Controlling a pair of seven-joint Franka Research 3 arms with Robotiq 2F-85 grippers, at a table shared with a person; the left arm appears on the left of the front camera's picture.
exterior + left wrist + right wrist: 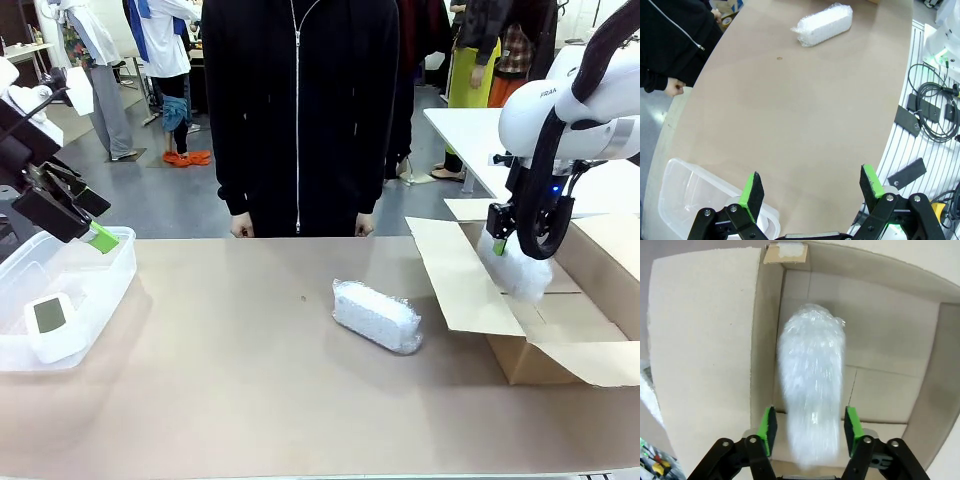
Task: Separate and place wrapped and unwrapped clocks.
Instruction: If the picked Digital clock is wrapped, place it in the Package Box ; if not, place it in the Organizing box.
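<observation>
One wrapped bundle [377, 316] [822, 24] of bumpy bubble wrap lies on the middle of the table. A second wrapped bundle [518, 268] [812, 390] hangs blurred over the open cardboard box [540, 365] [880, 330], between the fingers of my right gripper [500, 238] [810, 430]. Those jaws stand slightly wider than the bundle. The unwrapped clock [48, 318], white with a grey-green screen, lies in the clear plastic bin [105, 275] [680, 185] at the left. My left gripper [90, 218] [812, 185] hovers above that bin, open, with nothing between its pads.
A person in a black zipped jacket stands at the far edge, hands [241, 228] down by the table. The box's flaps [455, 280] spread out over the right part of the table. Black cables [932, 107] lie beyond the table's near edge.
</observation>
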